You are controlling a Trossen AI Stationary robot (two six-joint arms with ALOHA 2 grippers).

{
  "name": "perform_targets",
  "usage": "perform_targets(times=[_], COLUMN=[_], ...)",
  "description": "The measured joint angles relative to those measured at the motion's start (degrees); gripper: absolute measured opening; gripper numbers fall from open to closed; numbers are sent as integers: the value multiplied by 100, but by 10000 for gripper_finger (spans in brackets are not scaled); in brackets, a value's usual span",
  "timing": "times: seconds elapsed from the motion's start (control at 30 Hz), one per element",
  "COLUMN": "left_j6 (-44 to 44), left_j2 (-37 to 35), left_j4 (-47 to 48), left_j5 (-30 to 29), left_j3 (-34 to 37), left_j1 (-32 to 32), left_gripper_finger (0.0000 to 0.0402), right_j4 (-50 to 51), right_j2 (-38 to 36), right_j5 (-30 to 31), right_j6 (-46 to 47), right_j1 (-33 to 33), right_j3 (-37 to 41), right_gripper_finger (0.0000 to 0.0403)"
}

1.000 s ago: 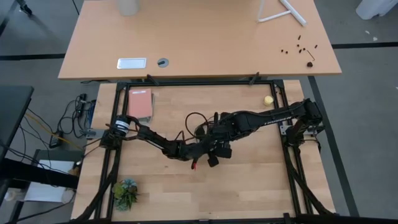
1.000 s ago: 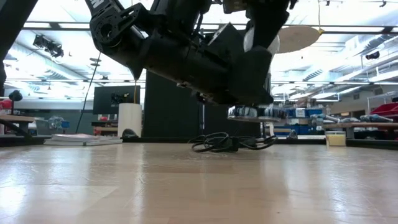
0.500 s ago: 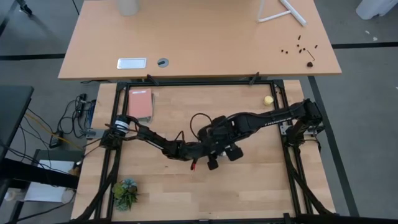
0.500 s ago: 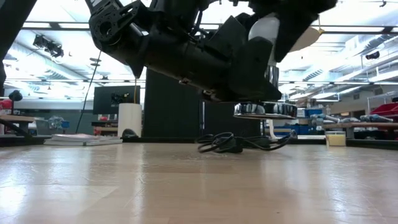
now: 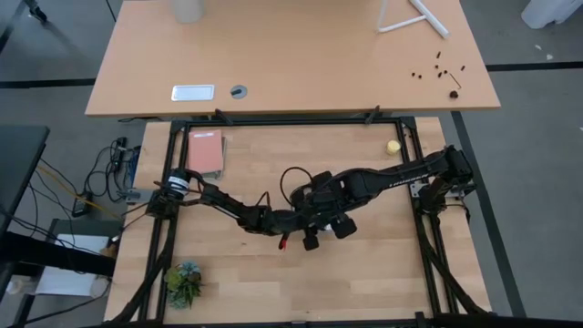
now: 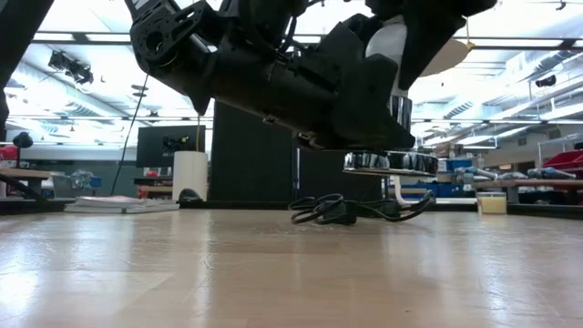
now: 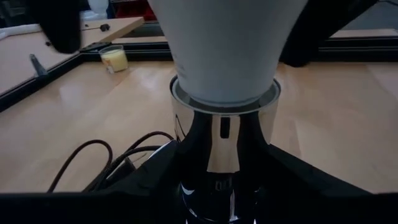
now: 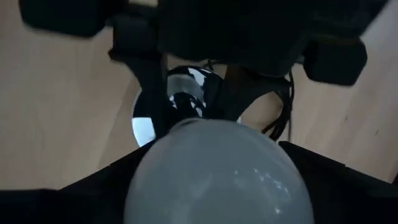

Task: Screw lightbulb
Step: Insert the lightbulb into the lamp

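The lightbulb (image 7: 224, 43) stands upright with its narrow lower end in the shiny silver socket (image 7: 224, 137). Both are held above the middle of the table. In the low view the white bulb (image 6: 387, 46) shows between dark fingers, over the socket's round disc (image 6: 390, 162). My left gripper (image 5: 301, 226) reaches in nearly level from the table's left and is shut on the socket. My right gripper (image 5: 328, 217) points down over the bulb's frosted globe (image 8: 214, 174). In the high view the grippers hide both bulb and socket. My left gripper holds the socket's silver barrel (image 7: 214, 168) between its two fingers, coming in nearly level from the table's left. The socket is upright and lifted clear, and its black cord (image 6: 342, 210) hangs down onto the table. My right gripper comes from above, pointing down, with one finger (image 8: 99, 186) on each side of the bulb's globe (image 8: 149, 180). The bulb stands upright below it in the socket.
The black cord (image 5: 284, 182) loops over the table beyond the grippers. A yellow candle in a glass stands at the far right, a pink book (image 5: 207, 151) at the far left, and a small plant (image 5: 185, 282) at the near left corner. Black frame rails (image 5: 419, 228) border the table.
My right gripper has rolled about the bulb's upright line, and its finger blocks have swung round in the high view. In the low view the socket disc and cord have shifted slightly sideways and now hang steady.
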State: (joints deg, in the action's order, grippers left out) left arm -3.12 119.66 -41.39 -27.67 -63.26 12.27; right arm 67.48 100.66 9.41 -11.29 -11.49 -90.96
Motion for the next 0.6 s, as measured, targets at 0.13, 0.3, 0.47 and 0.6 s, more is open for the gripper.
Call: perform_targets(times=[0.13,0.3,0.47,0.6], left_j6=[-33,-63,-78,-52], left_j2=[0,0,0,0], left_j4=[0,-12,-44,-42], left_j5=[-117,-155,-178,-135], left_j3=[0,0,0,2], left_j1=[0,-4,-9,12], left_gripper_finger=[195,195,195,195], right_j4=[-103,-465,-706,-863], right_j2=[0,0,0,0], right_j5=[96,438,685,146], right_j6=[688,1378,1737,1594], right_j1=[-2,-4,-2,-28], right_j3=[0,0,0,0], right_gripper_finger=[312,305,300,300])
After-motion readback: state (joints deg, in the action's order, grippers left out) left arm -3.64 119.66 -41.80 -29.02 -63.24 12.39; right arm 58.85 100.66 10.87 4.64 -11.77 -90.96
